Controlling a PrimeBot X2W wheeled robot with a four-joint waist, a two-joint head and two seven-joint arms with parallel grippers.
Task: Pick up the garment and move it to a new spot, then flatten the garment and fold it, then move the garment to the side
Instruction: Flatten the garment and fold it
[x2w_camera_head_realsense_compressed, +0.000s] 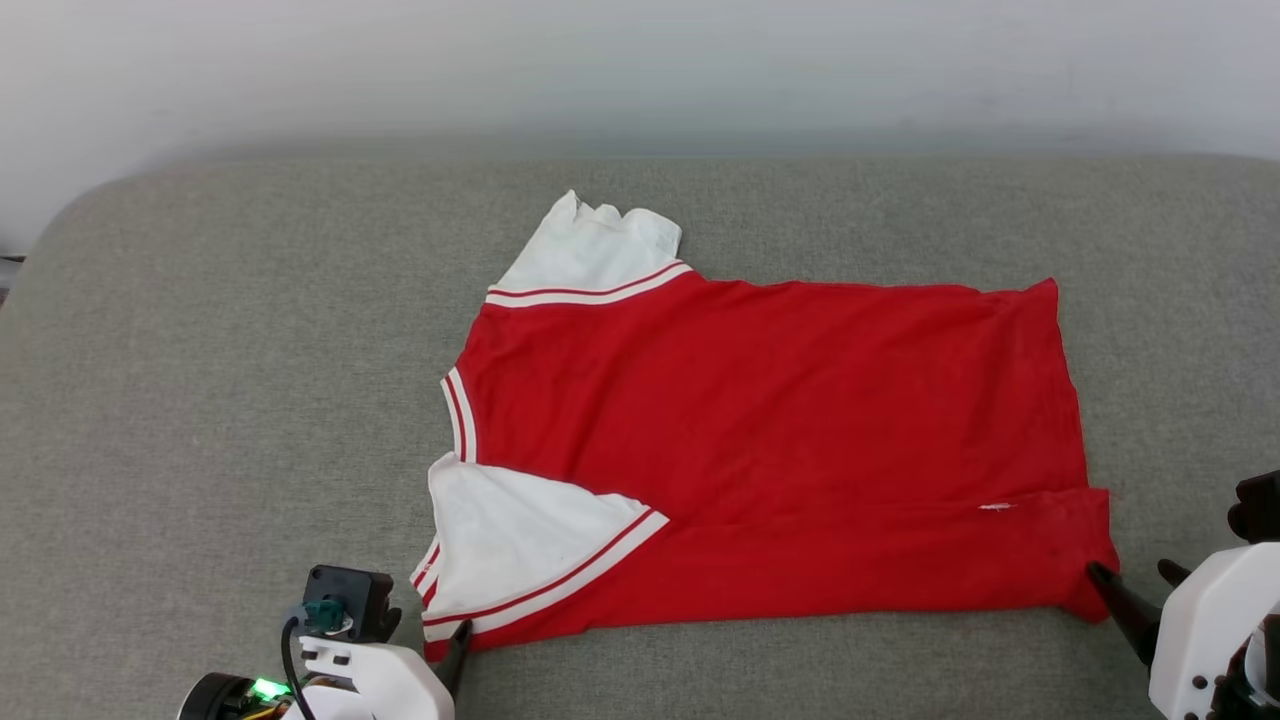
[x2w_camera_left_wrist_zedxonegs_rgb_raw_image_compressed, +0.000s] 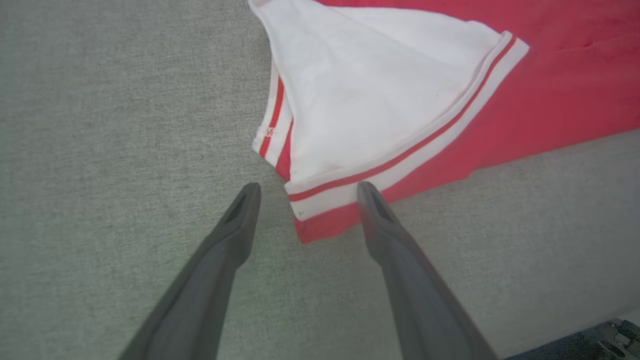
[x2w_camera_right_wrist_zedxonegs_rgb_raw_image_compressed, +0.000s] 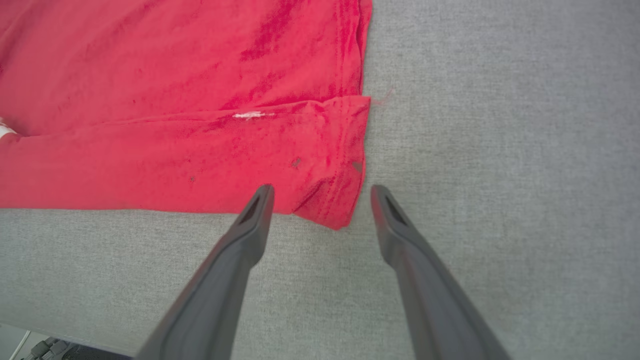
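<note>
— Where is our garment (x2w_camera_head_realsense_compressed: 760, 440)?

— It lies spread out flat on the grey cushion (x2w_camera_head_realsense_compressed: 250, 400), turned sideways to us.

— Why does its near side look thicker?

— The garment's near long edge is turned over onto its red body. That makes a folded strip (x2w_camera_head_realsense_compressed: 850, 570). The near white sleeve (x2w_camera_left_wrist_zedxonegs_rgb_raw_image_compressed: 370, 95) lies on top of the red too. We think the first fold is done.

— Where is our left gripper (x2w_camera_left_wrist_zedxonegs_rgb_raw_image_compressed: 306, 192)?

— Right at the garment's near corner, by that white sleeve. Its two fingers are spread wide, one on each side of the corner tip. It holds nothing.

— And our right gripper (x2w_camera_right_wrist_zedxonegs_rgb_raw_image_compressed: 322, 192)?

— At the garment's other near corner, the hem corner (x2w_camera_right_wrist_zedxonegs_rgb_raw_image_compressed: 335, 210). Its fingers are spread wide as well, with the corner tip between them. It holds nothing either.

— Why do we put one at each end?

— We think it is so we can pinch both ends of the near edge together. Then the cloth comes up even and does not twist.

— What about the far sleeve (x2w_camera_head_realsense_compressed: 600, 250)?

— It sticks out past the garment's far edge and looks a bit crumpled. We guess it needs tucking in.
</note>
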